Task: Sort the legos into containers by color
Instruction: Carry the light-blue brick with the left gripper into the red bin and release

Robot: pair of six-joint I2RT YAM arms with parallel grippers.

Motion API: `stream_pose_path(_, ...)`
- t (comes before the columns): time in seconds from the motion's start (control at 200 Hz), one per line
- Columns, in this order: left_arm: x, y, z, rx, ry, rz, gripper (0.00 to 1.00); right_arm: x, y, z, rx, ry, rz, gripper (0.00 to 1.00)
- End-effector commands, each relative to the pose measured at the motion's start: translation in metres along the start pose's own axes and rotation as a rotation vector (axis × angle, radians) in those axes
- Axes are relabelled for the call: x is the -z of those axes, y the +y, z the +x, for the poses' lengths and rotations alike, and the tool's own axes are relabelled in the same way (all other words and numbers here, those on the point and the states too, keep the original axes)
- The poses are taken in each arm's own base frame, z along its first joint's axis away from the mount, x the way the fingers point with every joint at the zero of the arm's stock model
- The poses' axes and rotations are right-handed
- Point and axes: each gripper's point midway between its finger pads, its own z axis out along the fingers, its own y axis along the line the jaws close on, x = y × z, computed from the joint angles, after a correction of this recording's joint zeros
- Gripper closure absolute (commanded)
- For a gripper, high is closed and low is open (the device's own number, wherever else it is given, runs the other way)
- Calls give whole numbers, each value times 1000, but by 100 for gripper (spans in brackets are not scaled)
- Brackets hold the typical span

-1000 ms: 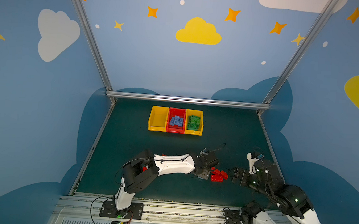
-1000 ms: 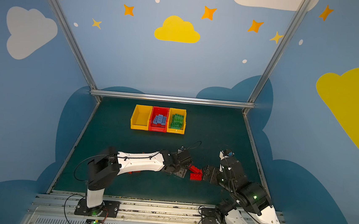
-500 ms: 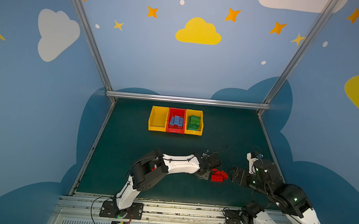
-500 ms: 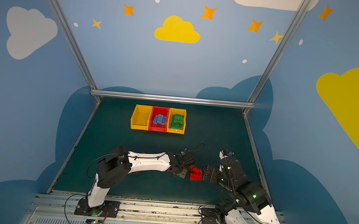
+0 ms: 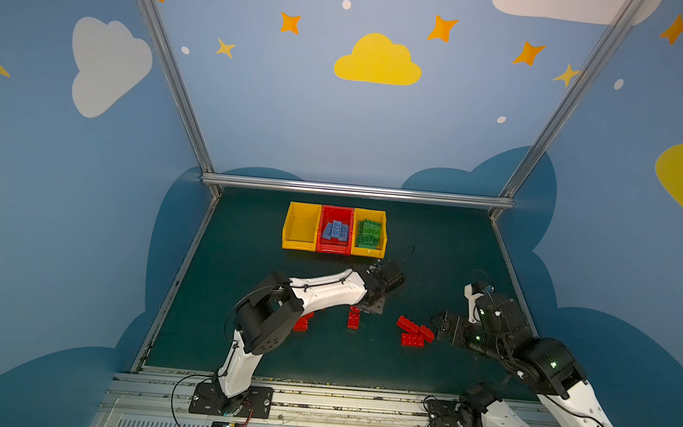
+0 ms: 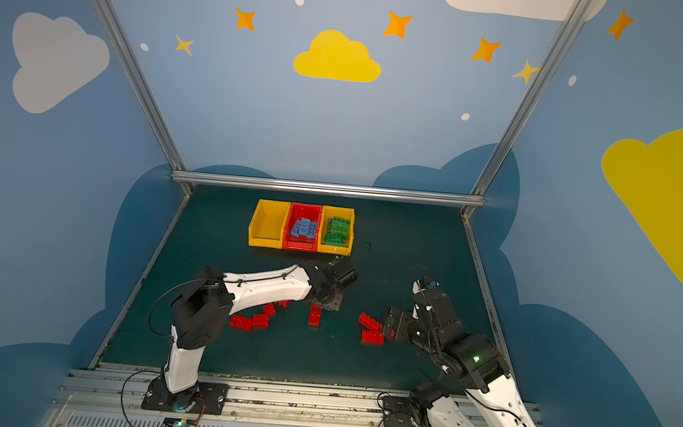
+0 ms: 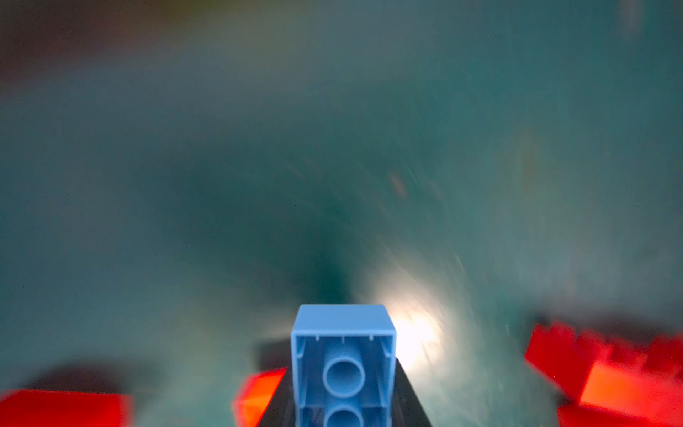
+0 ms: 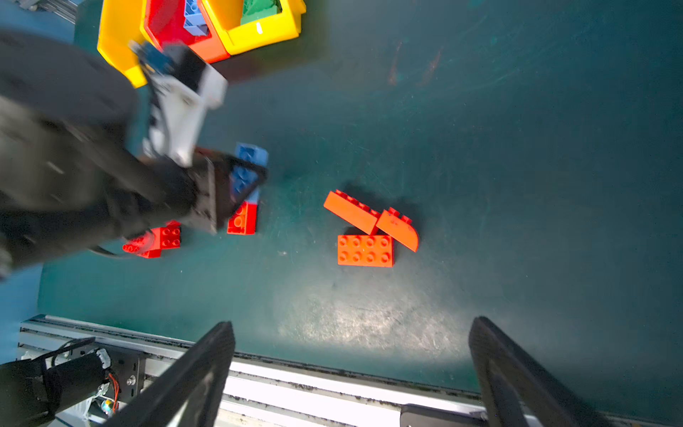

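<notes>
The blue brick [image 7: 343, 366] is clamped in my left gripper [image 5: 373, 307], long axis along the jaws, and the red bin [image 5: 333, 248] holding the other blues [image 5: 336, 231] lies at eleven o'clock in a top view, nearer this arm.

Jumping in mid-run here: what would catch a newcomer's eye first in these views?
The light blue brick clamped in the left gripper, over the dark green mat among loose red bricks. Behind, the bins: blue bricks in the red bin, green bricks in the right yellow bin, the left yellow bin empty. The right gripper hangs open beside three red bricks.
</notes>
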Motion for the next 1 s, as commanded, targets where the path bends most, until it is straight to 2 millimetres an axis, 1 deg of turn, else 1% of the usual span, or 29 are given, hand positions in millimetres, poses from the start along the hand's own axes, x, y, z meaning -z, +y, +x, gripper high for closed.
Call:
stream_pose_path(0.0, 27, 39, -48, 49, -79, -42, 79, 0, 13, -20, 30, -42, -22, 3)
stream_pose_path(0.085, 32, 67, -80, 110, -121, -61, 78, -7, 21, -27, 47, -31, -32, 3)
stream_pose_path(0.185, 29, 101, -117, 176, -152, -92, 77, -19, 31, -35, 71, -13, -40, 3)
stream_pose_path(0.21, 24, 110, -123, 187, -147, -106, 77, -22, 32, -37, 76, -9, -39, 3)
stream_pose_path(0.22, 24, 109, -127, 188, -151, -104, 77, -23, 34, -38, 77, -8, -40, 3)
stream_pose_path(0.225, 20, 114, -127, 192, -144, -112, 77, -24, 34, -38, 79, -7, -39, 3)
stream_pose_path(0.26, 16, 125, -138, 206, -143, -126, 77, -28, 37, -41, 84, -2, -40, 3)
stream_pose_path(0.33, 4, 138, -155, 218, -139, -147, 77, -36, 42, -46, 96, 11, -46, 3)
stream_pose_path(0.35, -2, 144, -159, 225, -133, -157, 77, -38, 43, -48, 98, 15, -46, 3)
stream_pose_path(0.41, -13, 152, -171, 234, -129, -164, 77, -44, 46, -51, 102, 23, -48, 3)
stream_pose_path(0.43, -13, 157, -177, 240, -136, -166, 77, -46, 46, -52, 104, 28, -49, 3)
stream_pose_path(0.435, -10, 156, -181, 242, -147, -162, 77, -47, 46, -52, 104, 28, -48, 3)
stream_pose_path(0.44, -17, 157, -177, 238, -132, -168, 77, -47, 47, -52, 104, 29, -49, 3)
stream_pose_path(0.495, -27, 163, -186, 242, -129, -171, 77, -52, 47, -54, 106, 34, -46, 3)
stream_pose_path(0.521, -28, 165, -190, 243, -131, -171, 76, -54, 47, -55, 105, 35, -44, 3)
stream_pose_path(0.551, -35, 168, -192, 242, -123, -174, 75, -56, 46, -56, 105, 37, -40, 3)
stream_pose_path(0.596, -38, 172, -199, 246, -126, -175, 73, -59, 46, -58, 102, 39, -38, 3)
stream_pose_path(0.616, -43, 174, -199, 246, -117, -180, 72, -60, 45, -59, 100, 42, -37, 3)
stream_pose_path(0.656, -47, 178, -203, 251, -117, -182, 70, -62, 44, -59, 96, 48, -35, 3)
stream_pose_path(0.701, -51, 182, -206, 257, -114, -182, 64, -64, 45, -61, 92, 51, -36, 3)
stream_pose_path(0.751, -52, 184, -209, 262, -115, -176, 51, -66, 45, -61, 88, 54, -40, 3)
stream_pose_path(0.806, -49, 184, -211, 262, -121, -167, 38, -67, 46, -62, 85, 57, -44, 3)
stream_pose_path(0.861, -44, 183, -213, 265, -126, -154, 31, -68, 47, -62, 83, 60, -51, 3)
stream_pose_path(0.906, -36, 179, -215, 266, -139, -138, 27, -68, 48, -62, 82, 63, -57, 3)
stream_pose_path(0.996, -19, 175, -211, 276, -156, -127, 25, -68, 51, -61, 80, 72, -73, 3)
